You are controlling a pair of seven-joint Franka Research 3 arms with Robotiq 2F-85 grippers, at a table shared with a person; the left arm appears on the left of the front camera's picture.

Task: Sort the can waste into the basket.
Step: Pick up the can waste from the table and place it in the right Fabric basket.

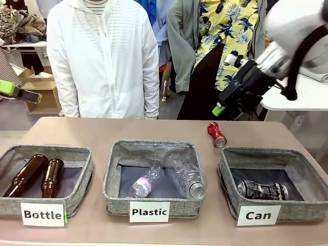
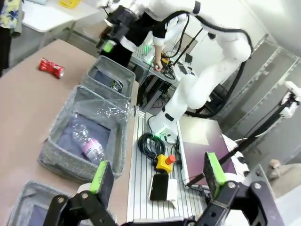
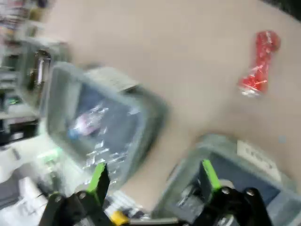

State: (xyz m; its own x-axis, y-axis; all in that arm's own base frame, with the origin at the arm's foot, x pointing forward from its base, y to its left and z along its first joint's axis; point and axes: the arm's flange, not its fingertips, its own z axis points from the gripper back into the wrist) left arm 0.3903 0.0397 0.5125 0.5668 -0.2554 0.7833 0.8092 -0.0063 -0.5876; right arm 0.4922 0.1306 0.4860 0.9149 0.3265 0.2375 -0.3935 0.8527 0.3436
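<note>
Can basket point(image 1: 302, 177): grey felt bin at right front, white "Can" label, dark lining.
Silver can point(image 1: 263, 190): crushed, black print, lying inside that bin.
Red can point(image 1: 217, 134): dented, silver ends, on the tabletop point(image 1: 77, 130) just behind the bin.
Right tool point(image 1: 225, 105): raised above the red can, jaws apart, empty.
Left tool point(image 2: 155, 175): jaws apart, empty.

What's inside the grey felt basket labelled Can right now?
One crushed silver can with black print lies on the dark lining of the Can basket. The near wall hides the lining's front strip.
</note>
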